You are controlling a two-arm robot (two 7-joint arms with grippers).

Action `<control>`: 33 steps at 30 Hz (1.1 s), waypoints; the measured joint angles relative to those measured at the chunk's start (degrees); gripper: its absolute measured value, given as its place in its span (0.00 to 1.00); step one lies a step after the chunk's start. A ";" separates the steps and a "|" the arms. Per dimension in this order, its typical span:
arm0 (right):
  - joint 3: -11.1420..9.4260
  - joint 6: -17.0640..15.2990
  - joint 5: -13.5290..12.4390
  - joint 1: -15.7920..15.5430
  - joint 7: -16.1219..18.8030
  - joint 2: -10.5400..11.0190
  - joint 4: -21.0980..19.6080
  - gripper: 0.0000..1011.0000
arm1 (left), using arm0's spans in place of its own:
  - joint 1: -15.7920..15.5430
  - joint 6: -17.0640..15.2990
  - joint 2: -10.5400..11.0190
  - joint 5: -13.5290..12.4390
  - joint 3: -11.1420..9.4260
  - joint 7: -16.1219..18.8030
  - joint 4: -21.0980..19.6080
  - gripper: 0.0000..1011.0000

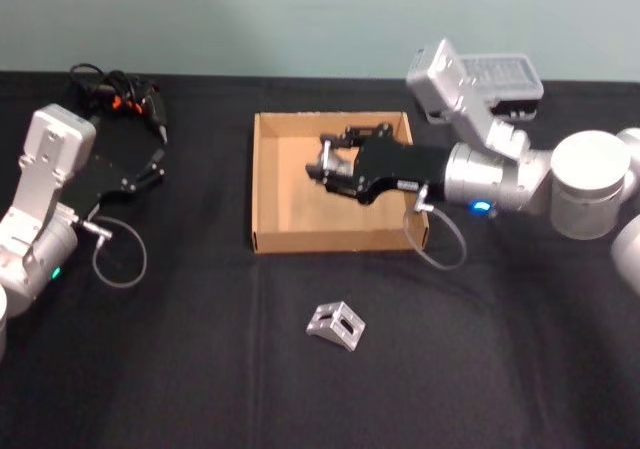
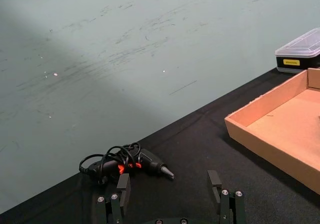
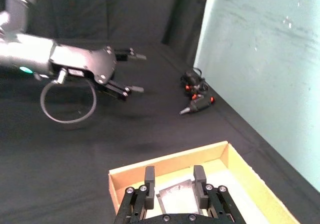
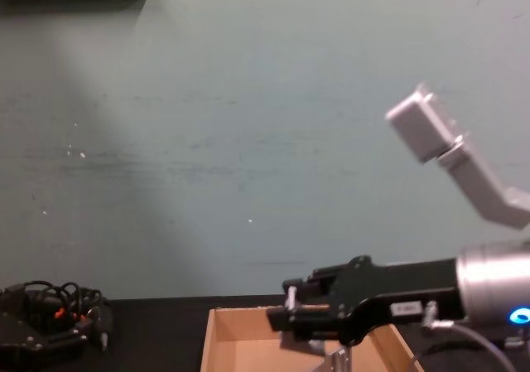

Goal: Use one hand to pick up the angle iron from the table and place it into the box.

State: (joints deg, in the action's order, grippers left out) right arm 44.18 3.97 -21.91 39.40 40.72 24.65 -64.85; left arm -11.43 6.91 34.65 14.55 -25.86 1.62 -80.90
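Left tool [image 1: 155, 154], released, is parked over the left of the desk [image 1: 200, 369]. Nearest, one angle iron [image 1: 336, 326] lies on the desk in front of the box [image 1: 340, 239]. Farther, the right tool [image 1: 322, 162] hangs over the box with a second angle iron [image 3: 175, 190] in its grip.

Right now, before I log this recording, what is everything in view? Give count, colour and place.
table: one, black, under everything.
box: one, tan, table centre.
angle iron: two, silver; one on the table in front of the box, one over the box floor.
hot glue gun: one, black and orange, with cable, far left.
case: one, black with clear lid, far right.
left gripper: black, open, left of the box.
right gripper: black, above the box, at the second angle iron.
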 joint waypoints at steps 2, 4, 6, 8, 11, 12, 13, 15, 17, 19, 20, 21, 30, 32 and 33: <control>0.23 0.13 0.67 0.23 -0.42 -0.99 1.27 0.47 | 0.00 0.00 0.00 0.00 0.00 0.00 0.00 0.99; 0.57 0.40 1.65 0.55 -0.85 -2.28 3.09 0.47 | 0.00 0.00 0.00 0.00 0.00 0.00 0.00 0.99; 0.80 0.50 2.47 0.84 -1.09 -3.26 4.71 0.47 | 0.00 0.00 0.00 0.00 0.00 0.00 0.00 0.99; 0.90 0.51 2.93 1.00 -1.27 -3.78 5.52 0.47 | 0.00 0.00 0.00 0.00 0.00 0.00 0.00 0.99; 1.07 0.52 4.02 1.21 -1.60 -4.52 6.87 0.47 | 0.00 0.00 0.00 0.00 0.00 0.00 0.00 0.99; 1.09 0.52 4.23 1.23 -1.70 -4.64 7.07 0.47 | 0.00 0.00 0.00 0.00 0.00 0.00 0.00 0.99; 1.14 0.52 4.80 1.29 -1.88 -4.84 7.50 0.47 | 0.00 0.00 0.00 0.00 0.00 0.00 0.00 0.99; 1.18 0.51 5.53 1.30 -2.20 -5.05 7.98 0.47 | 0.00 0.00 0.00 0.00 0.00 0.00 0.00 0.99; 1.15 0.47 5.88 1.30 -2.31 -5.15 8.19 0.47 | 0.00 0.00 0.00 0.00 -0.01 0.00 0.00 0.99; 1.03 0.36 6.33 1.22 -2.42 -5.25 8.40 0.47 | 0.00 0.00 0.00 0.00 0.00 0.00 0.00 0.99; 0.99 0.26 6.48 1.16 -2.47 -5.25 8.40 0.47 | 0.00 0.00 0.00 0.00 0.00 0.00 0.00 0.99; 0.93 0.15 6.60 1.08 -2.53 -5.25 8.40 0.47 | 0.00 0.00 0.00 0.00 0.00 0.00 0.00 0.99; -0.34 -0.46 7.34 0.24 -2.57 -5.32 7.73 0.70 | 0.00 0.00 0.00 0.00 0.00 0.00 0.00 0.99; -0.87 -0.54 7.36 -0.08 -2.57 -5.23 7.12 0.78 | 0.00 0.00 0.00 0.00 0.00 0.00 0.00 0.99; -1.05 -0.55 7.35 -0.19 -2.58 -5.18 6.93 0.80 | 0.00 0.00 0.00 0.00 0.00 0.00 0.00 0.99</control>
State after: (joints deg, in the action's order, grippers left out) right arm 43.13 3.42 -14.56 39.21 38.14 19.47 -57.92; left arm -11.43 6.91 34.64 14.55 -25.86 1.62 -80.90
